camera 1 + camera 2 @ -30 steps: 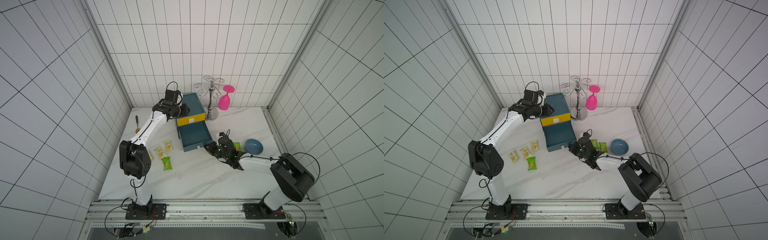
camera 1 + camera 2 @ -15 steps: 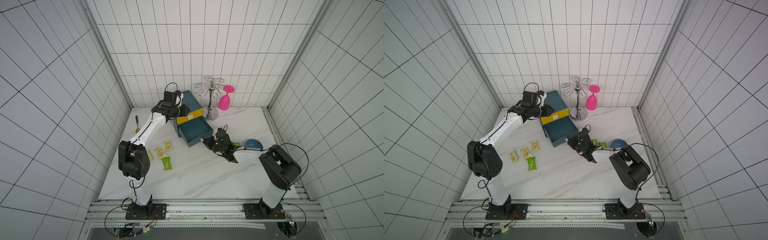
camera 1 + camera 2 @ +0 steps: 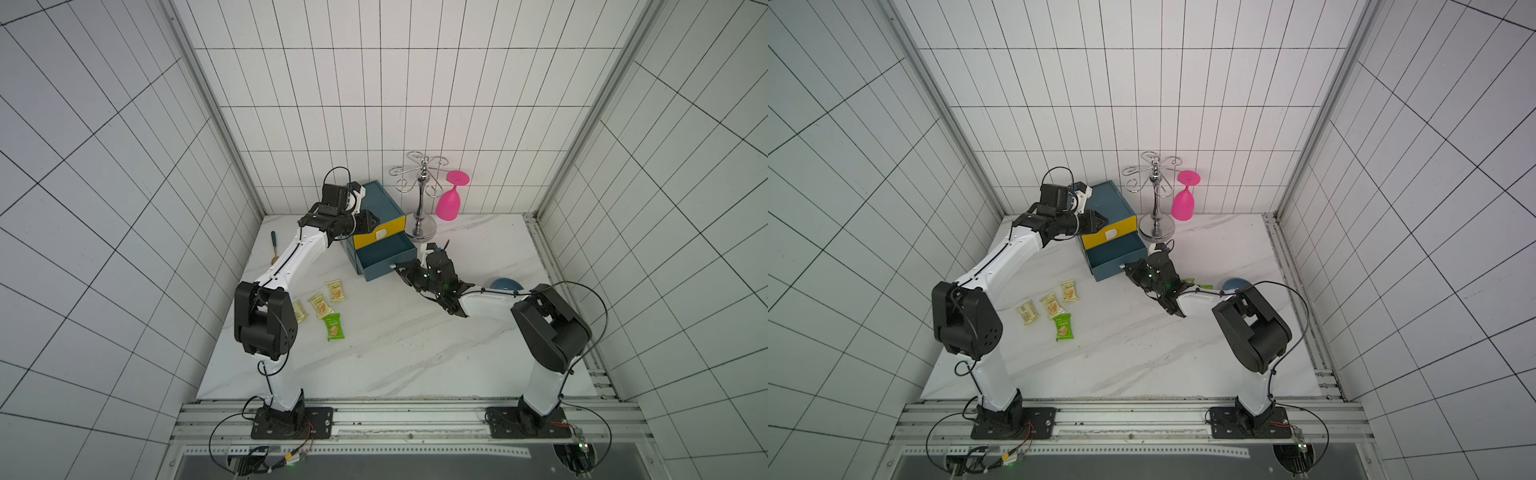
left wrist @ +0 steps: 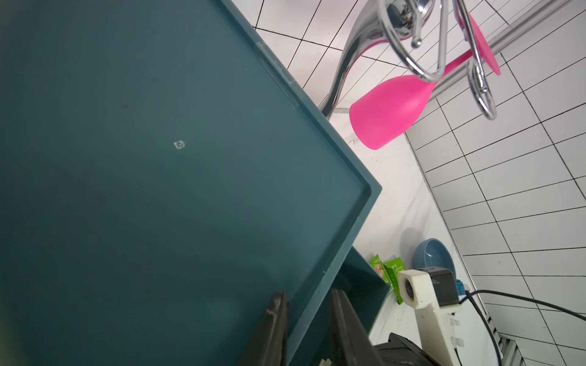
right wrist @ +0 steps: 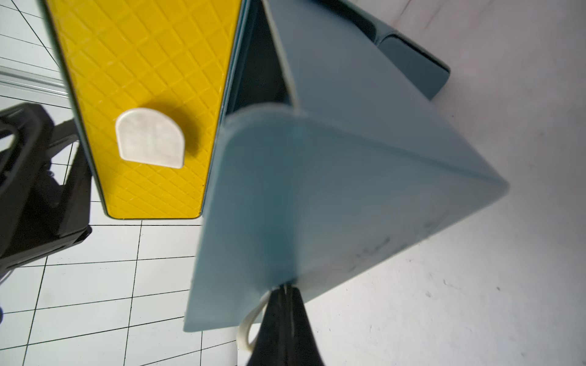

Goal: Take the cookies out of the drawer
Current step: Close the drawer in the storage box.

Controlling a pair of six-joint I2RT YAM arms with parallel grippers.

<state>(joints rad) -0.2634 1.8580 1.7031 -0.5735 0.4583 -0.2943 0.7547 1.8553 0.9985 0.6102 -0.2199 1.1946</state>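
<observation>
Cookies [image 3: 318, 304] lay on the desk [image 3: 395, 345]; the open drawer [image 3: 384, 253] looked empty. Left hand [image 4: 307, 298] clamped the cabinet [image 3: 380, 199], and right hand [image 5: 284, 293] pinched the handle [image 5: 250, 320].

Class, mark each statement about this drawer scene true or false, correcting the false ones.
1. The pink glass hangs upside down on the rack. True.
2. The yellow drawer is pulled out. False: it is shut; the blue drawer below is out.
3. The right gripper is shut on the blue drawer's handle. True.
4. Four yellow packets are visible. False: three, plus green packets.
5. The left gripper holds a packet. False: it grips the cabinet at its edge.
</observation>
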